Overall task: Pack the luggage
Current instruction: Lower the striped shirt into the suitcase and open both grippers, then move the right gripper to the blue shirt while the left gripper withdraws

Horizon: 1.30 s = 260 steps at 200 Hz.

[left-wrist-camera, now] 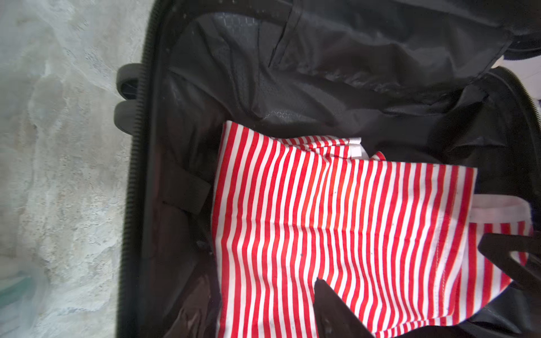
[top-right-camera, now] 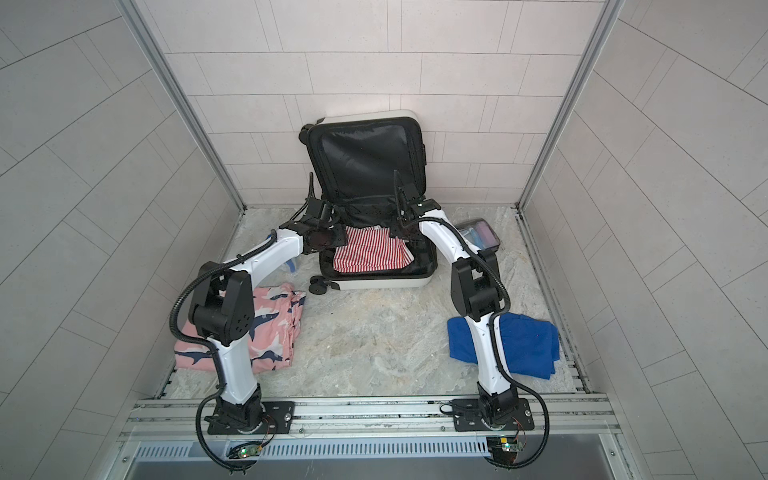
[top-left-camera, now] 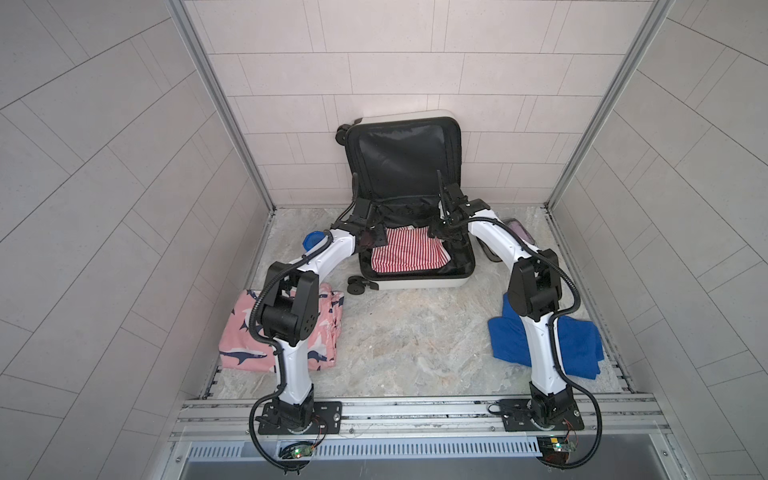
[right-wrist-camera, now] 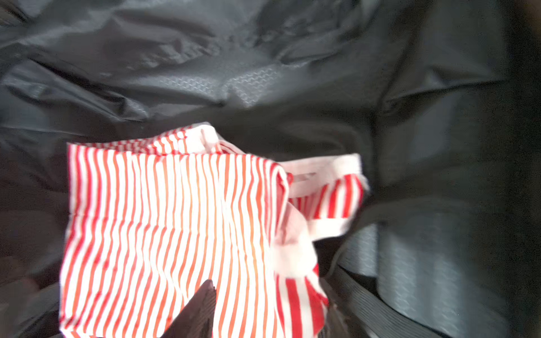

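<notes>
**While both grippers gape, striped cloth lies in the luggage**

As its jaws stand apart, the left gripper hangs over a folded red-and-white striped cloth, clamping nothing. The right gripper hovers over the cloth's other side, likewise parted and empty. The cloth lies in the lower half of the luggage, which sits open at the counter's back edge, its black-lined lid leaning on the wall. A clear pouch lies just beside its right side. Pink shark-print fabric lies near the front left corner, blue fabric near the front right.
</notes>
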Available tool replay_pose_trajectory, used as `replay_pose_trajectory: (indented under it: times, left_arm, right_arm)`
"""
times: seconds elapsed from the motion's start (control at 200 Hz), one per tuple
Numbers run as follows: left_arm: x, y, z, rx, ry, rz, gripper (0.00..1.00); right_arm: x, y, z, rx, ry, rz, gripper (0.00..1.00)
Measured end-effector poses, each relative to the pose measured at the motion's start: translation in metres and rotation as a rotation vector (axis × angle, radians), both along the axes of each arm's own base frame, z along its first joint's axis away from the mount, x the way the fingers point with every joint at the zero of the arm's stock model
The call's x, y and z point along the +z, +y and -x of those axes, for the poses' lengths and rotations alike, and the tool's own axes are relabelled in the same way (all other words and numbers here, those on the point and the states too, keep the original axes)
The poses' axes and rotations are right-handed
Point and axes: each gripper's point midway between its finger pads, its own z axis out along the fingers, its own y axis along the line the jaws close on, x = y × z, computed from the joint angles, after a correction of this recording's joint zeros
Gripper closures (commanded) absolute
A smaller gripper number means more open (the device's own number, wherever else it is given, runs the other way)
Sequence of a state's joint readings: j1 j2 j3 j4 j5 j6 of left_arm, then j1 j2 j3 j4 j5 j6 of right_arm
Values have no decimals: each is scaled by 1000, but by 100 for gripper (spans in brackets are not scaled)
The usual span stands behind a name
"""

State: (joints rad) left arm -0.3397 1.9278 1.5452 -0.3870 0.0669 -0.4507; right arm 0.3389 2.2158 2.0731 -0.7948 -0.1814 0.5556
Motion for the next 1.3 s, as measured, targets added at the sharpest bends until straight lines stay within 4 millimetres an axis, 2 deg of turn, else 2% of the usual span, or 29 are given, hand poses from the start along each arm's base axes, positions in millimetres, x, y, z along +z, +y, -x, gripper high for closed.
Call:
replay_pose_trajectory:
  times: [0.09,0.18,0.37,0.47,0.565,0.65,0.766,0.956,1.111,1.301]
  left_arm:
    - [10,2,2,5,-13,-2,36]
    - [28,5,5,9,-44,1,36]
    - [86,12,19,7,-160,25,36]
    - [111,15,30,3,-217,41,34]
    - [123,18,40,0,-248,54,30]
    - [125,16,42,-13,-252,59,28]
    - [110,11,40,-32,-216,60,27]
    - [47,-5,25,-71,-61,43,29]
    - [1,-16,18,-89,47,22,32]
    - [-25,-27,9,-106,103,9,36]
  right_arm:
    - [11,-10,3,-17,-12,33,43]
    - [27,-21,5,-32,-37,54,43]
    - [60,-44,13,-60,-94,104,42]
    - [70,-52,17,-67,-111,125,41]
    - [73,-56,18,-68,-113,136,41]
    - [70,-57,21,-60,-100,145,41]
    - [68,-57,22,-56,-92,150,41]
    - [51,-60,33,-48,-47,166,41]
    - [41,-69,60,-41,-1,182,41]
    - [58,-83,104,-37,-21,171,40]
